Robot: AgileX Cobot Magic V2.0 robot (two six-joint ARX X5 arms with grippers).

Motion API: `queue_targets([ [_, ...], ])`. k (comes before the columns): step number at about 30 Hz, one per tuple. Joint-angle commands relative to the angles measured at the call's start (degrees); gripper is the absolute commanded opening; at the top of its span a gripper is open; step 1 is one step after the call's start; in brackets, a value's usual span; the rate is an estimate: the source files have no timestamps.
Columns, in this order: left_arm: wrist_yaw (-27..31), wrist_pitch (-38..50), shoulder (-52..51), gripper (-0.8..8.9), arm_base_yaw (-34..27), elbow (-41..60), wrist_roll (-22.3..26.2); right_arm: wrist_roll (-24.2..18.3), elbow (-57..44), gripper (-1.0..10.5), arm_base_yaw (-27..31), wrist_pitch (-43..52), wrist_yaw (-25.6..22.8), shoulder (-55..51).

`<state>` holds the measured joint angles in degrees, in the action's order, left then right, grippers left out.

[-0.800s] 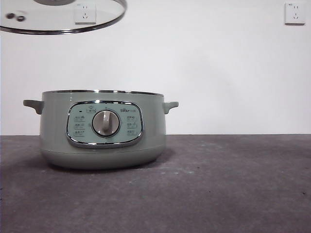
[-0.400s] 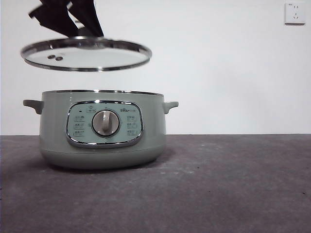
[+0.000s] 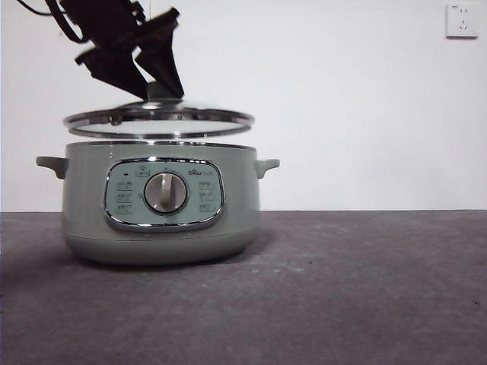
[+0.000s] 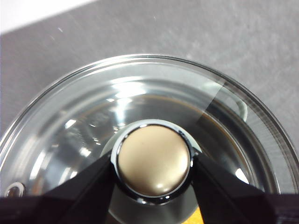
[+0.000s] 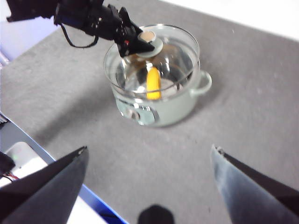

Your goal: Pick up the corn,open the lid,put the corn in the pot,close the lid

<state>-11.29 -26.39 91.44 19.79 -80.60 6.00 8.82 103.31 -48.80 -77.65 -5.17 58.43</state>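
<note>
While half a second ago it hung higher and tilted, the round glass lid with steel rim now hovers level, just above the sage-green electric pot. The left gripper pinches its knob. The yellow toy corn cob lies inside the pot. The right gripper, jaws spread, hangs well off at the pot's five o'clock.

Clear glass lid with shiny steel rim; pot smooth, satin green, chrome-framed panel; table matt, rough grey.

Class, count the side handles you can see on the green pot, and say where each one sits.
2. One handle juts from the pot's left side in the front view, the other from its right side. None seems hidden.
</note>
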Motion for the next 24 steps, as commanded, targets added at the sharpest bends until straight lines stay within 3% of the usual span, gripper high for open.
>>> queue_targets([
  [1,1.09,2.67,0.87,-0.08,0.90,-1.14,0.59,2.69,-3.08,4.4,-0.11,-1.62,-0.46,-2.60],
  [8,2.38,3.41,3.85,-0.08,1.53,-1.14,0.66,6.03,-7.15,4.4,-0.11,-1.62,-0.46,-8.11],
  [24,3.72,-2.03,4.02,-0.08,1.53,-1.27,2.01,5.92,-7.72,4.4,-0.11,-1.62,-3.41,-9.68],
])
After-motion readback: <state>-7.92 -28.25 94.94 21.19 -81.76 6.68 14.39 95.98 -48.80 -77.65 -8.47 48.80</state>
